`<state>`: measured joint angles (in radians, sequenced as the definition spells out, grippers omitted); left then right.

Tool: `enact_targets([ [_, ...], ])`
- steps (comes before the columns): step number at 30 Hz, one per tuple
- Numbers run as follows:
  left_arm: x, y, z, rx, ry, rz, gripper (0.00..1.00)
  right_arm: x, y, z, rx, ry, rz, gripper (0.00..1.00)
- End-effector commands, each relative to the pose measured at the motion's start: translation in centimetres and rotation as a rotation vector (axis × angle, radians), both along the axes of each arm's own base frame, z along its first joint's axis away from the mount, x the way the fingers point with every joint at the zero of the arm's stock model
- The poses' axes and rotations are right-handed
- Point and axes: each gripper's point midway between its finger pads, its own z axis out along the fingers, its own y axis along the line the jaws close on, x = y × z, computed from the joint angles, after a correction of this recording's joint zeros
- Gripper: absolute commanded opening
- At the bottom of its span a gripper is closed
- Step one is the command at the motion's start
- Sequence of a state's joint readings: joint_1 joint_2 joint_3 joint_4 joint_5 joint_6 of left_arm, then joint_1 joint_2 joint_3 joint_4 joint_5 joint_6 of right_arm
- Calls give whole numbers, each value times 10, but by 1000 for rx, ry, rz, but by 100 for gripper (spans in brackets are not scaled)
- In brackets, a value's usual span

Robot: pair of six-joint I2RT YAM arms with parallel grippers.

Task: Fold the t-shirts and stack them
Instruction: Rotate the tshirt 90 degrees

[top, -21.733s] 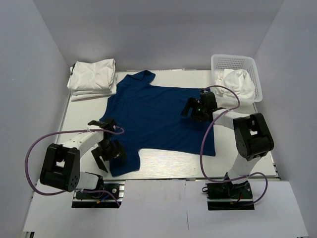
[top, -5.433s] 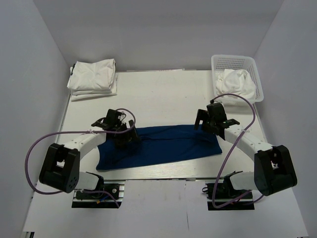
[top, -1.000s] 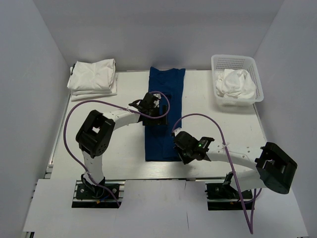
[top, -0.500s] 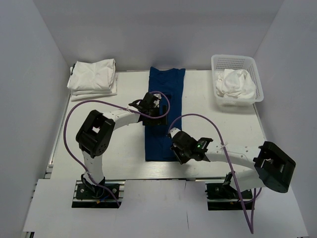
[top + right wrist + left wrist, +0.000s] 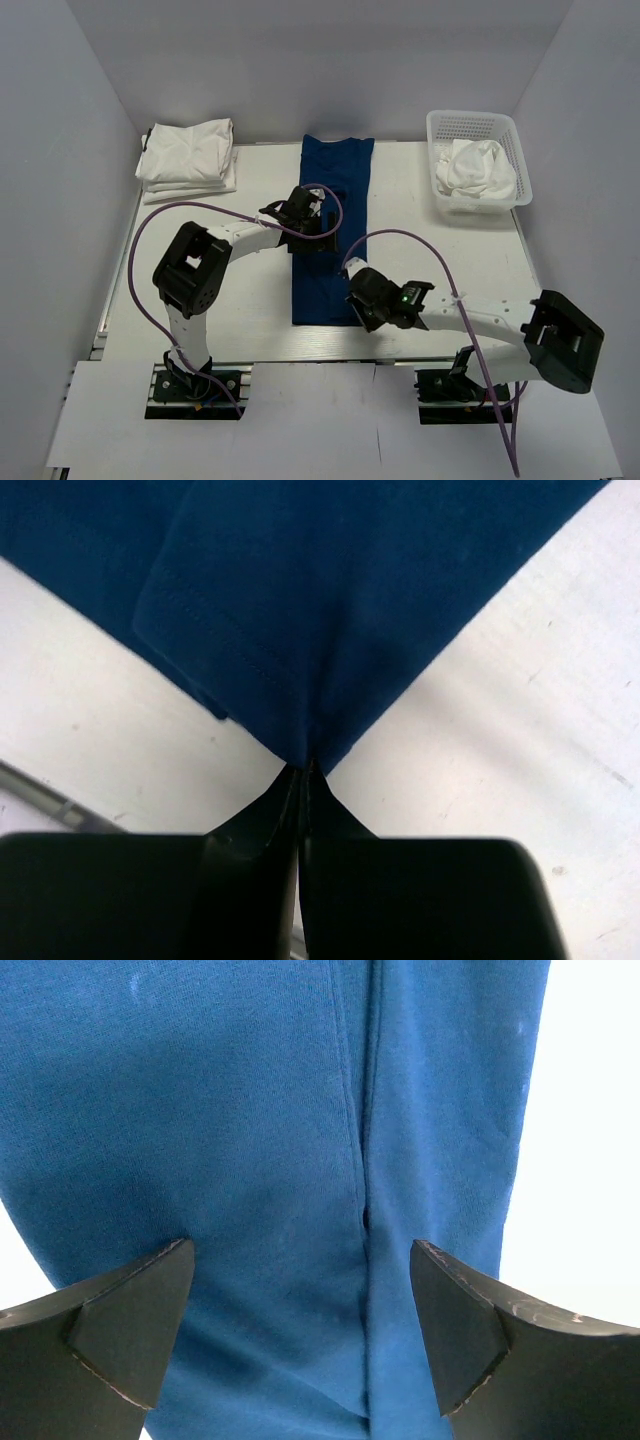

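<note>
Jaws, right: shut together on the near right corner of the blue tee [image 5: 348, 185]. The hem tip runs straight into the pinch in the right wrist view, but how much cloth is caught cannot be told.
Jaws, left: wide apart, straddling the middle of the tee. Contact with the cloth cannot be told.

Layout, from the basket [image 5: 478, 125]:
- Blue tee lies left of the basket as a long narrow strip on the surface [image 5: 440, 250]. Its far end is level with the basket; its near end is well nearer the arms.
- A crumpled white tee [image 5: 478, 170] sits inside the basket.
- The folded white stack [image 5: 188, 158] is further left, beyond the blue strip and level with the basket.

Step in hand (judgement): halve the strip by carrying the near end over to the far end.

Notes for doing it well:
- The pinch looks shallow and on one corner only, so lift slowly and watch for slip.
- The other near corner is free and likely to droop, so keep the lift low and drag the hem square.
- Left jaws should press at the fold line before the carry, then clear out.
- Lay hem onto collar edge, with the edges aligned.
</note>
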<state>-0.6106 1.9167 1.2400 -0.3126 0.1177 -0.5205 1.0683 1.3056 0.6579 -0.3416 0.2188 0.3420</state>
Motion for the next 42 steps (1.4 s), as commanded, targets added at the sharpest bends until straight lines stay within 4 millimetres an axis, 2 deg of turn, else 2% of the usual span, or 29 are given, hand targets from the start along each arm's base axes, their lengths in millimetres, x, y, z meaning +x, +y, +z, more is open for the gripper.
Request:
enact_targets([
  [1, -16, 32, -36, 129, 89, 42, 100, -16, -14, -4, -4, 35, -31, 0],
  [7, -18, 33, -37, 134, 97, 41, 100, -30, -24, -10, 28, 59, -75, 0],
  [13, -19, 29, -35, 111, 102, 28, 100, -29, -18, -13, 19, 59, -58, 0],
  [14, -19, 29, -35, 110, 102, 28, 100, -31, -17, -14, 19, 70, -46, 5],
  [15, -19, 29, -35, 110, 102, 28, 100, -32, -13, -14, 23, 76, -29, 17],
  [17, -20, 28, -35, 108, 102, 14, 100, -34, -11, -12, 28, 79, 7, 27],
  [20, -20, 21, -19, 90, 65, -8, 100, -35, -2, -1, 69, 64, 60, 50],
  [22, -18, 15, -4, 52, 43, -31, 100, -33, 5, 14, 126, 43, 76, 60],
  [24, -17, 14, 18, 23, 0, -31, 100, -29, 12, 23, 171, 19, 83, 65],
  [25, -16, 13, 27, 11, -18, -30, 100, -24, 15, 36, 218, -12, 73, 71],
  [26, -22, 12, 33, 11, -17, -40, 100, -20, 15, 39, 224, -37, 57, 75],
  [27, -21, 15, 50, 2, -49, -31, 100, -17, 14, 42, 238, -42, 20, 79],
  [29, -24, 19, 63, -5, -68, -14, 100, -6, 10, 54, 266, -90, -66, 90],
  [31, -32, 25, 72, -15, -69, 11, 100, 4, 5, 59, 296, -119, -158, 90],
  [32, -42, 32, 77, -20, -67, 18, 100, 6, 5, 63, 318, -127, -173, 90],
  [34, -55, 40, 77, -26, -43, 42, 100, 14, 2, 66, 352, -139, -242, 90],
  [36, -74, 57, 67, 5, -11, 71, 100, 18, -5, 60, 337, -126, -304, 90],
  [38, -93, 74, 47, 51, 52, 108, 100, 22, -13, 54, 304, -103, -369, 87],
  [39, -100, 78, 44, 56, 66, 116, 100, 22, -14, 48, 286, -82, -389, 79],
  [42, -129, 89, 18, 73, 166, 111, 100, 19, -10, 33, 260, -8, -394, 72],
])
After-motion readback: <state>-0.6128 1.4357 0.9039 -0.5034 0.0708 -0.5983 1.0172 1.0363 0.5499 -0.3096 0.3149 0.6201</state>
